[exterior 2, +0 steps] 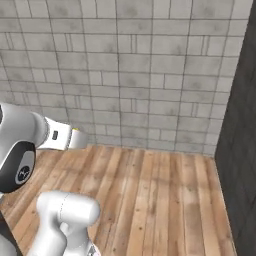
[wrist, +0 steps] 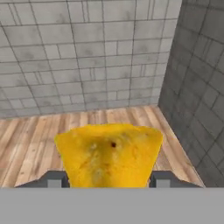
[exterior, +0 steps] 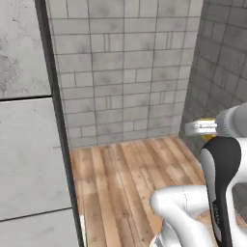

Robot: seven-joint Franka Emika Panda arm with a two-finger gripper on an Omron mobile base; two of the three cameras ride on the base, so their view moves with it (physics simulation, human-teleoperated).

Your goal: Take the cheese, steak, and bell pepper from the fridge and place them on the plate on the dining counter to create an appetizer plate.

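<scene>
The cheese, a yellow-orange wedge, sits large in the hand view, clamped between my two finger tips. My gripper is shut on it. In the left base view the gripper points left at mid height on the right, with a yellow sliver of cheese at its end. From the right base camera the gripper points right, and a bit of the cheese peeks out on top. It hangs above a wooden floor, facing a wall corner.
Grey brick walls meet in a corner ahead, above a wooden plank floor. A tall pale grey panelled surface with a dark edge stands close on the left. A dark wall runs along the right.
</scene>
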